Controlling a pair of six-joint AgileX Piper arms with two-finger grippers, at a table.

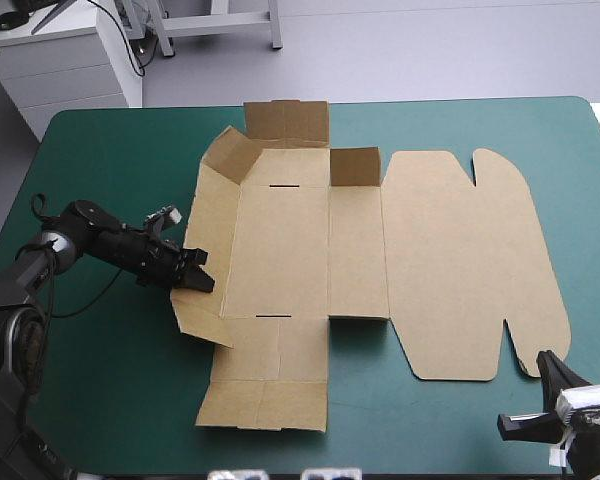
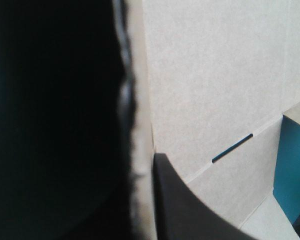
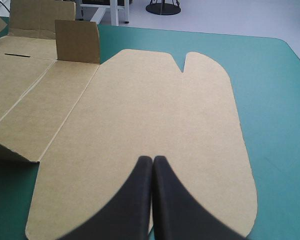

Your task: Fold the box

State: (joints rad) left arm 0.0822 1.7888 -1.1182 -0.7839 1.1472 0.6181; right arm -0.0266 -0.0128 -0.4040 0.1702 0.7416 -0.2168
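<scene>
The brown box (image 1: pixel 300 250) lies as a cut sheet in the middle of the teal-green table (image 1: pixel 110 150), its big rounded lid (image 1: pixel 460 260) flat to the right. Far flaps (image 1: pixel 355 165) stand upright, and the left wall (image 1: pixel 208 215) is tilted up. My left gripper (image 1: pixel 195 280) pinches that left wall near its front corner. In the left wrist view the board's edge (image 2: pixel 140 100) runs between the black fingers (image 2: pixel 180 200), with the box floor (image 2: pixel 215 75) and a slot (image 2: pixel 232 148) ahead. My right gripper (image 1: pixel 543 360) is shut and empty at the lid's near right corner; in its own view the right gripper (image 3: pixel 153 159) hovers over the lid (image 3: pixel 155 100).
A white cabinet (image 1: pixel 60 60) stands beyond the table's far left corner. Bare teal-green cover shows to the right of the lid (image 3: pixel 275 100) and along the near edge (image 1: pixel 410 430).
</scene>
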